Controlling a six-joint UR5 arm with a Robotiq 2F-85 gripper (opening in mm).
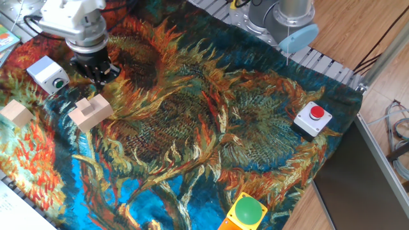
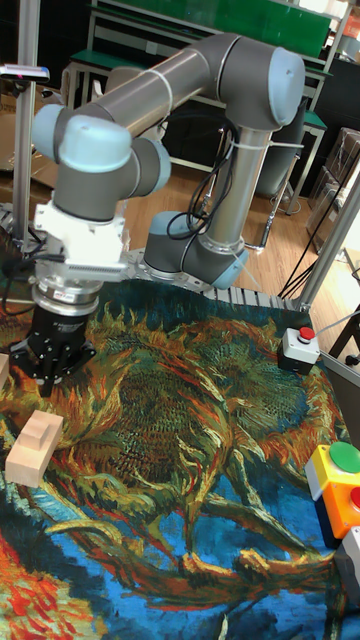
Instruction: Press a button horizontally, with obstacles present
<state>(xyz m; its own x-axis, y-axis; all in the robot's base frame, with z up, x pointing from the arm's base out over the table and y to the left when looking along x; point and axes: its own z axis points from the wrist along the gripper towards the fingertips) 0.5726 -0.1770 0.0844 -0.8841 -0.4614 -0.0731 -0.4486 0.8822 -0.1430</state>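
Observation:
The button (image 1: 59,82) is small, round and green, set in the side of a white box (image 1: 45,69) at the cloth's far left. My gripper (image 1: 99,78) hangs just right of the box, apart from it and pointing down at the cloth; its fingertips are too dark to make out. The same gripper (image 2: 48,385) shows in the tall fixed view, above and behind the notched block (image 2: 35,445). As for the obstacles, the notched wood block (image 1: 91,112) lies in front of the gripper, and a small wood cube (image 1: 16,113) sits near the left edge.
A red button on a white box (image 1: 312,119) stands at the right edge of the cloth. A green dome on a yellow box (image 1: 246,212) sits at the front edge. The arm's base (image 1: 287,19) rises at the back, on a metal rail.

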